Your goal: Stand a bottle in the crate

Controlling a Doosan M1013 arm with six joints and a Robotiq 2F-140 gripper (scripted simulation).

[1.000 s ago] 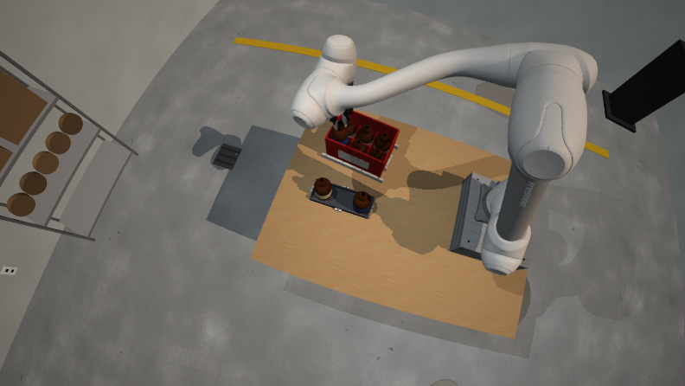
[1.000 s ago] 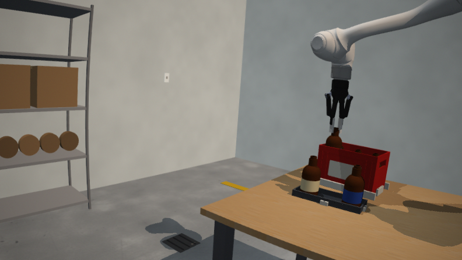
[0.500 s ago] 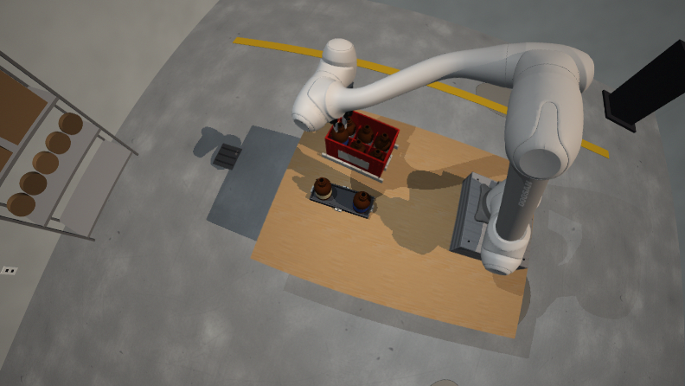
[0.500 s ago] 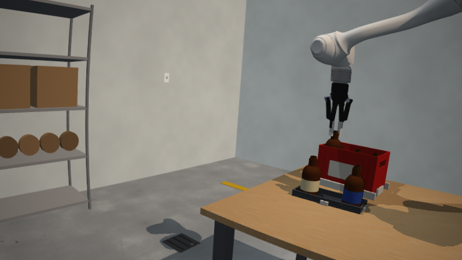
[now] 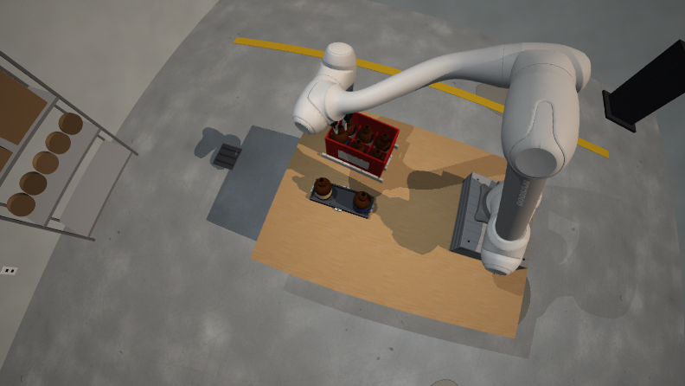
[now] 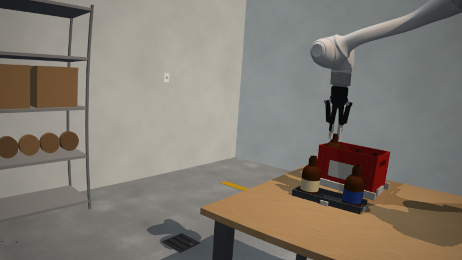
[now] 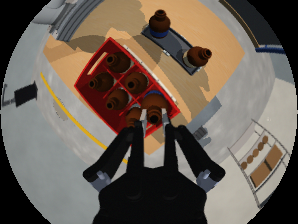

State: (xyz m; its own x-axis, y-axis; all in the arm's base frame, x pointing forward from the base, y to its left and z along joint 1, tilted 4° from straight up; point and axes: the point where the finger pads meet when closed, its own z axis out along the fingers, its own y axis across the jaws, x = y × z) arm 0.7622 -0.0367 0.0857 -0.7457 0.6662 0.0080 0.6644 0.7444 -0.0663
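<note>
The red crate [image 6: 353,166] stands on the wooden table and shows in the overhead view [image 5: 361,144] and the wrist view [image 7: 123,92]. My gripper [image 6: 335,134] hangs straight down over the crate's left end cell and is shut on the neck of a brown bottle [image 6: 333,141]. That bottle sits partly down in the cell, its neck above the rim. Several other brown bottles [image 5: 366,134] stand in the other cells. On the dark tray [image 6: 329,198] a cream-label bottle [image 6: 311,175] and a blue-label bottle [image 6: 353,187] stand upright.
The tray lies just in front of the crate. The arm's base mount [image 5: 471,215] is on the table's right side. A metal shelf [image 6: 42,106] with boxes and rolls stands far left. A floor vent [image 6: 181,242] lies beside the table.
</note>
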